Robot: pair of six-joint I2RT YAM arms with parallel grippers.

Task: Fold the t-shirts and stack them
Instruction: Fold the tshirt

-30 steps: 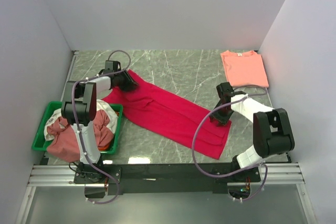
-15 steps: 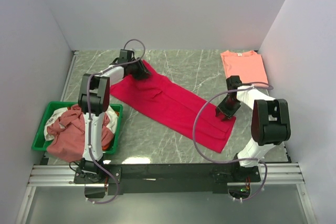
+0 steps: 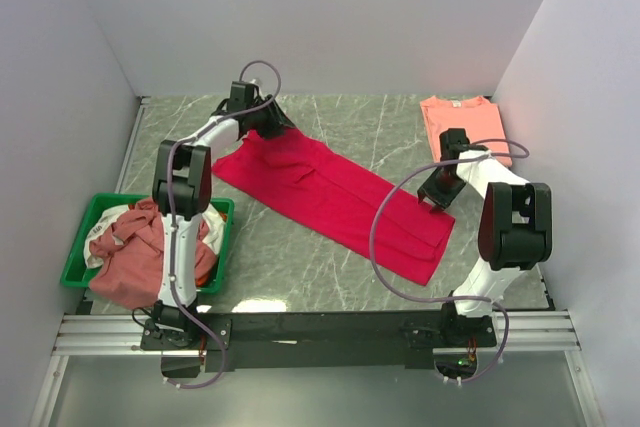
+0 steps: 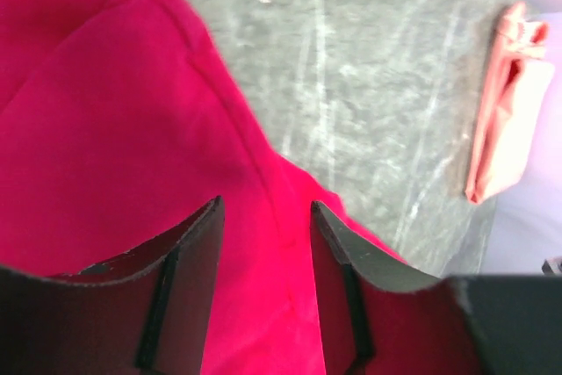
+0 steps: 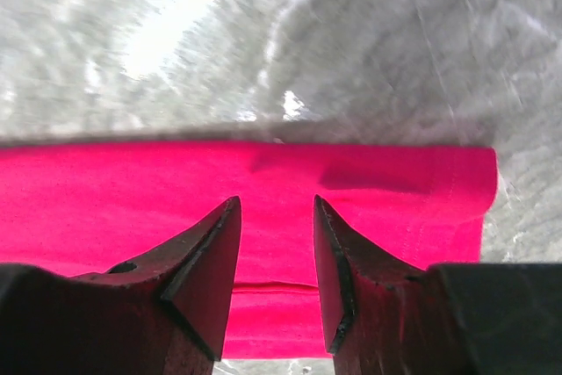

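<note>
Right under both pincers: one long crimson-red cloth t-shirt (image 3: pixel 340 202), laid out as a narrow strip.

The left pincer (image 4: pixel 266 208) and right pincer (image 5: pixel 277 204) each sit over an end of it with fingers parted, and we can't see any cloth pinched. Our worry is that if they close from here they'll catch only the top layer, so the strip would skew or peel open. The fabric looks smooth, with a soft ridge by the left pincer and a stitched hem just past the right one's tips. The folded salmon-pink tee (image 3: pixel 465 129) lies just beyond the right pincer.
</note>
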